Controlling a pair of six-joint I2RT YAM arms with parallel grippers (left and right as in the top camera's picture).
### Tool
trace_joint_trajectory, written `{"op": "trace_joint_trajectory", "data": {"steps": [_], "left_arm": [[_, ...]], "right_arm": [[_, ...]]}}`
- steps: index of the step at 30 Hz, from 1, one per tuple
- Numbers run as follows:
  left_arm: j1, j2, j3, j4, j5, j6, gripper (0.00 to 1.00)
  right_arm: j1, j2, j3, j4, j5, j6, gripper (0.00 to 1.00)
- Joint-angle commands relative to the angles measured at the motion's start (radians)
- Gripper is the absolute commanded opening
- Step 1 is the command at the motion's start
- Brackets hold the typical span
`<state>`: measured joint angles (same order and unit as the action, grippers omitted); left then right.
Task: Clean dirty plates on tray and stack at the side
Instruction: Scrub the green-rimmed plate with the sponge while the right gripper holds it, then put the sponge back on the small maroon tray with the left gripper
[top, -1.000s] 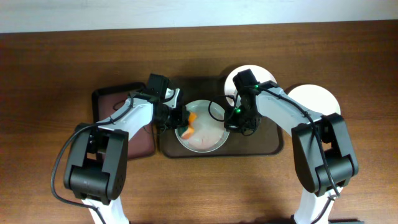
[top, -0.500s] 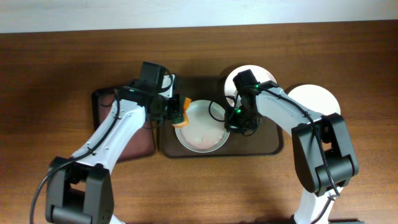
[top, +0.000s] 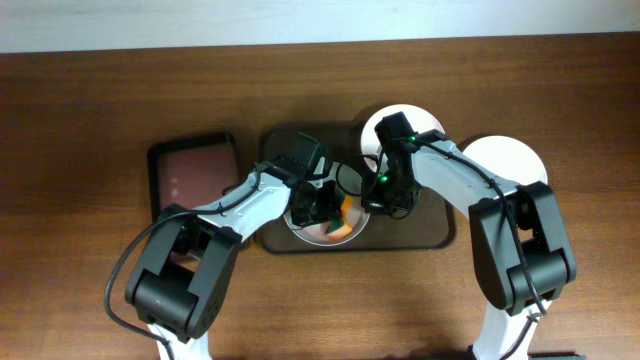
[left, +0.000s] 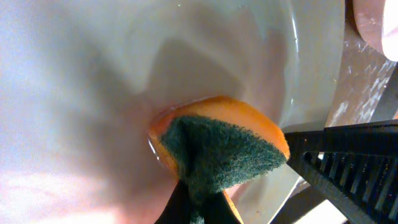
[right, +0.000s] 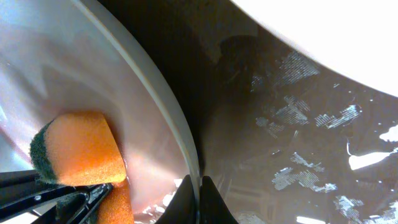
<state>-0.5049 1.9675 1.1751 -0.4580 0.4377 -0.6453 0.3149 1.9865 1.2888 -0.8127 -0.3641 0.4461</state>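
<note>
Upon the tray, nipped rim of the middle plate with shut right pincer to steady it; rubbed inside with sponge clamped in left pincer.

White arm shells; black joints; green lights; looping black cables

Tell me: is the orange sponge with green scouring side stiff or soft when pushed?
Probably soft: the orange-and-green sponge bulges where the left gripper pinches it. It likely slides easily on the glossy white plate.
</note>
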Motion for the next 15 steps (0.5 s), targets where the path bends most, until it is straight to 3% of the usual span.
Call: {"op": "trace_joint_trajectory", "data": {"steps": [1,10,15], "left_arm": [[0.006,0.02,-0.029,-0.06,-0.26,0.015,0.0],[0.052,-0.188,-0.002,-0.086,-0.43,0.307,0.0],[0.15,-0.383,-0.002,-0.212,-0.515,0.349,0.0]], "right_arm": [[0.002,-0.017,0.006,-0.011,0.008,0.003,0.04],[0.001,-0.017,0.006,-0.011,0.008,0.003,0.04],[-0.001,-0.017,0.006,-0.01,0.009,0.003,0.04]]}}
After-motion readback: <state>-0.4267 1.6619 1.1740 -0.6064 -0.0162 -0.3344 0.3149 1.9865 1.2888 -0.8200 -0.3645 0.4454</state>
